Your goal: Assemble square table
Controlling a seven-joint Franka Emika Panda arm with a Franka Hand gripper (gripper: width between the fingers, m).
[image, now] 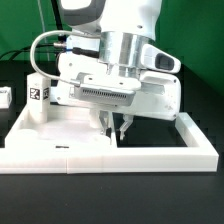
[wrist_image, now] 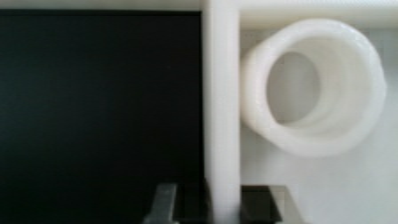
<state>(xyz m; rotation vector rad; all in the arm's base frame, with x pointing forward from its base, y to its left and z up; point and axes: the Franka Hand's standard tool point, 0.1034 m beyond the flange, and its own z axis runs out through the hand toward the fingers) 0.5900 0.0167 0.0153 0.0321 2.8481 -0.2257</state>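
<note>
The square tabletop [image: 55,128] lies flat on the black table, behind the front rail. My gripper [image: 116,128] reaches down at a slant onto it. In the wrist view the gripper [wrist_image: 221,203] is shut on the tabletop's thin raised rim [wrist_image: 222,90], which runs as a white strip between the two dark fingers [wrist_image: 176,204]. Beside the rim, on the tabletop's white inner face, is a round raised ring [wrist_image: 317,88]. One white leg [image: 37,96] with a black-white tag stands upright at the exterior view's left, apart from the gripper.
A long white L-shaped rail [image: 110,157] runs along the front and up the exterior view's right side [image: 196,133]. A small white part [image: 5,97] lies at the far left edge. The arm's wide white body hides the area behind the gripper.
</note>
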